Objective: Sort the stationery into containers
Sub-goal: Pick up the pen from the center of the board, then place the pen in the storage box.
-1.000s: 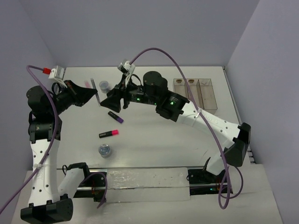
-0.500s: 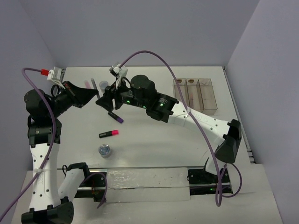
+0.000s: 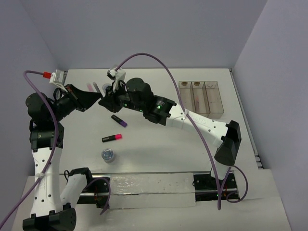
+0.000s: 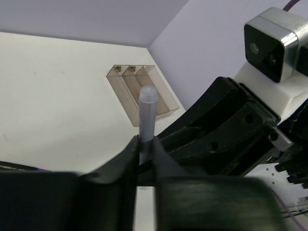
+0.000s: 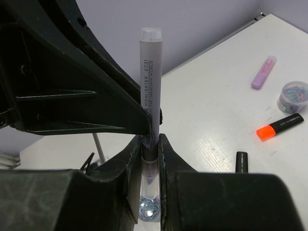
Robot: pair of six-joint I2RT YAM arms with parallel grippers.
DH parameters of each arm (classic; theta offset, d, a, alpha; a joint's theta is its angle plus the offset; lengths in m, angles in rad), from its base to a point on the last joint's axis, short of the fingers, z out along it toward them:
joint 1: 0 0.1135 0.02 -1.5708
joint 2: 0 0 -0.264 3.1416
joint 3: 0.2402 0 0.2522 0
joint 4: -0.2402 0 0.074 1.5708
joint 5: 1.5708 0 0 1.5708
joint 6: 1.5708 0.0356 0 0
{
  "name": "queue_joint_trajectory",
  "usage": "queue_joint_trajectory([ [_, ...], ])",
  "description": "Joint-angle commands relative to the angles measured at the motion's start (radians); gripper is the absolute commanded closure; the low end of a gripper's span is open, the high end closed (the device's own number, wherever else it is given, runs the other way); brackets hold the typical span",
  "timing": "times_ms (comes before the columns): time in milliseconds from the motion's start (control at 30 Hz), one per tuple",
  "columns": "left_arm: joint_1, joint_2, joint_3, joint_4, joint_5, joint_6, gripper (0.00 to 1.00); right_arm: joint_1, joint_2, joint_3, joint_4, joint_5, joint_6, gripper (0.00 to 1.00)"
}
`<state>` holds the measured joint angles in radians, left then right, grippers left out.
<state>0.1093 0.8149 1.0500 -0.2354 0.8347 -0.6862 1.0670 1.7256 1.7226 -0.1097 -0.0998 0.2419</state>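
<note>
Over the last second the right arm has crept a little further toward 10 o'clock, and the right gripper (image 5: 150, 144) now sits nose to nose with the left gripper (image 4: 145, 144), which has barely shifted. The grey highlighter (image 5: 150, 86) stands between them, off the table. In the left wrist view, the left fingers are closed on its lower barrel with the capped end poking out. In the right wrist view, the right fingers look pressed against the same barrel from either side. We read this as a handover at the point where both grippers have hold of it. That makes sense, since the containers (image 3: 213, 98) lie at 2 o'clock, well apart from the left arm and on the right arm's side. What we expect next is for the left fingers to release so the right arm can carry the highlighter across. The rest is unmoved on the left half: the purple-ended highlighter (image 3: 119, 120), the pink-ended highlighter (image 3: 111, 138) and a round pot (image 3: 108, 155) are all unsorted, so the task is far from finished
</note>
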Motion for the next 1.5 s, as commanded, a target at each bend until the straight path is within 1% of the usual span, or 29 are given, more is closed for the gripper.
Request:
queue_joint_trajectory([
  [0, 0.000, 0.025, 0.047, -0.076, -0.006, 0.034, 0.22, -0.006, -0.041, 0.001, 0.009, 0.017, -0.006, 1.00],
  [33, 0.000, 0.040, 0.067, -0.117, -0.018, 0.053, 0.06, -0.015, -0.053, -0.007, -0.012, 0.032, -0.011, 1.00],
  [67, 0.000, 0.053, 0.088, -0.149, -0.033, 0.080, 0.01, -0.026, -0.068, -0.017, -0.028, 0.046, -0.017, 1.00],
  [133, 0.000, 0.081, 0.134, -0.226, -0.052, 0.115, 0.01, -0.064, -0.099, -0.058, -0.066, 0.089, -0.019, 1.00],
  [200, 0.000, 0.102, 0.181, -0.320, -0.090, 0.197, 0.01, -0.158, -0.158, -0.146, -0.102, 0.095, 0.010, 1.00],
  [267, 0.001, 0.109, 0.207, -0.365, -0.129, 0.253, 0.01, -0.246, -0.201, -0.213, -0.127, 0.082, 0.032, 1.00],
  [300, 0.000, 0.102, 0.213, -0.384, -0.150, 0.286, 0.01, -0.324, -0.234, -0.267, -0.148, 0.091, 0.036, 1.00],
  [400, 0.000, 0.069, 0.190, -0.399, -0.222, 0.345, 0.01, -0.514, -0.280, -0.369, -0.230, 0.243, 0.010, 1.00],
  [467, 0.000, 0.050, 0.167, -0.410, -0.282, 0.385, 0.01, -0.641, -0.259, -0.393, -0.285, 0.312, -0.015, 1.00],
  [500, 0.000, 0.046, 0.155, -0.417, -0.327, 0.395, 0.01, -0.679, -0.234, -0.397, -0.310, 0.317, -0.023, 1.00],
  [567, 0.000, 0.043, 0.138, -0.454, -0.387, 0.449, 0.01, -0.796, -0.177, -0.380, -0.347, 0.317, -0.035, 1.00],
  [600, 0.001, 0.043, 0.131, -0.470, -0.420, 0.469, 0.01, -0.836, -0.133, -0.361, -0.373, 0.316, -0.044, 1.00],
  [633, 0.000, 0.042, 0.130, -0.471, -0.445, 0.488, 0.01, -0.861, -0.128, -0.358, -0.376, 0.324, -0.053, 1.00],
  [667, 0.000, 0.040, 0.111, -0.492, -0.474, 0.514, 0.01, -0.884, -0.075, -0.323, -0.411, 0.349, -0.078, 1.00],
  [733, 0.000, 0.030, 0.078, -0.502, -0.527, 0.543, 0.01, -0.903, -0.019, -0.292, -0.438, 0.421, -0.101, 1.00],
  [800, 0.000, 0.021, 0.038, -0.499, -0.539, 0.560, 0.01, -0.915, 0.023, -0.286, -0.438, 0.457, -0.103, 1.00],
  [1033, 0.000, -0.014, -0.030, -0.472, -0.543, 0.585, 0.01, -0.929, 0.124, -0.265, -0.432, 0.442, -0.118, 0.98],
  [1200, 0.001, -0.012, -0.060, -0.464, -0.543, 0.605, 0.01, -0.938, 0.172, -0.270, -0.438, 0.452, -0.127, 0.84],
  [1267, 0.000, -0.003, -0.073, -0.463, -0.557, 0.615, 0.01, -0.940, 0.175, -0.271, -0.443, 0.437, -0.132, 0.72],
  [1300, 0.000, 0.000, -0.080, -0.457, -0.576, 0.617, 0.01, -0.939, 0.171, -0.274, -0.446, 0.427, -0.131, 0.69],
  [1467, 0.000, 0.023, -0.095, -0.450, -0.622, 0.623, 0.01, -0.938, 0.119, -0.288, -0.443, 0.412, -0.114, 0.56],
])
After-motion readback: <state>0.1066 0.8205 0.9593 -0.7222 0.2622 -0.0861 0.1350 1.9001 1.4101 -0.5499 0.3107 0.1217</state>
